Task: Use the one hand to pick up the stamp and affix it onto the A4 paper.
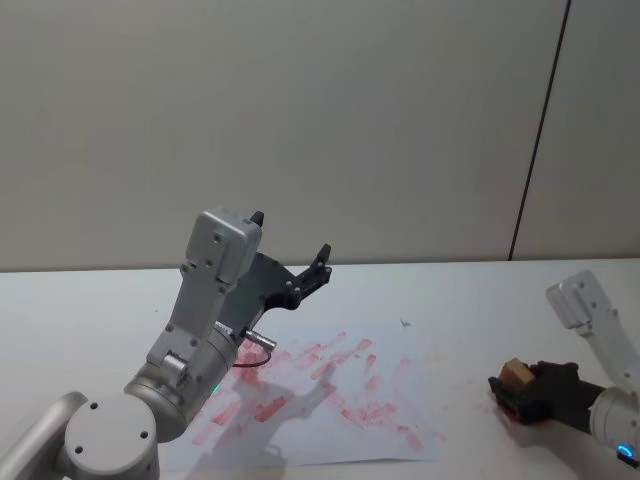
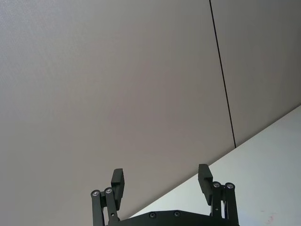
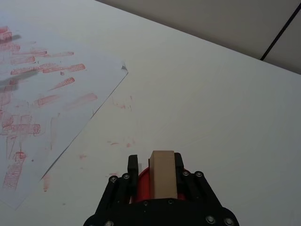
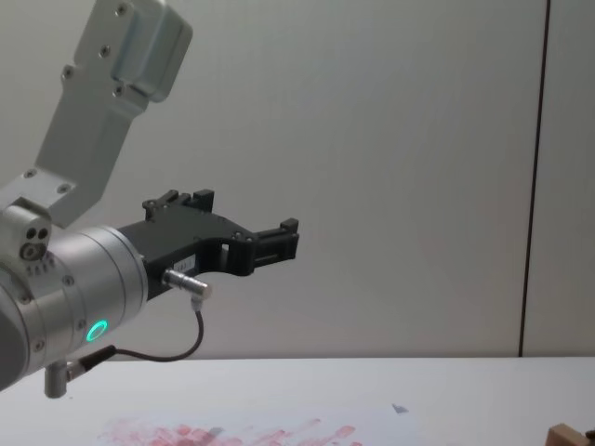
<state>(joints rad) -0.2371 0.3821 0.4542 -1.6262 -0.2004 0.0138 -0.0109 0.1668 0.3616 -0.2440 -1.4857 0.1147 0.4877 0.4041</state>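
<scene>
One stamp [image 3: 163,173], a small light-brown wooden block, sits between the fingers of the right gripper [image 3: 157,176]; the jaws are opening around it, about a third of the way apart. A red patch shows under the block in the right wrist view, possibly an ink pad, though this cannot be confirmed. In the head view the stamp [image 1: 517,374] and right gripper [image 1: 520,388] are down at the bare tabletop [image 3: 216,99], well to the right of the A4 paper [image 1: 400,345], clear of its edge. The paper lies flat and carries many smudgy pinkish-red imprints. The stamp is down at the surface, not lifted. Judged state: the stamp is being set down and let go; the hand's withdrawal remains. An open patch lies near the paper's right corner [image 3: 101,82]. The left gripper [image 1: 290,250] hangs raised above the paper's left part, jaws spread wide, holding nothing, idle.
</scene>
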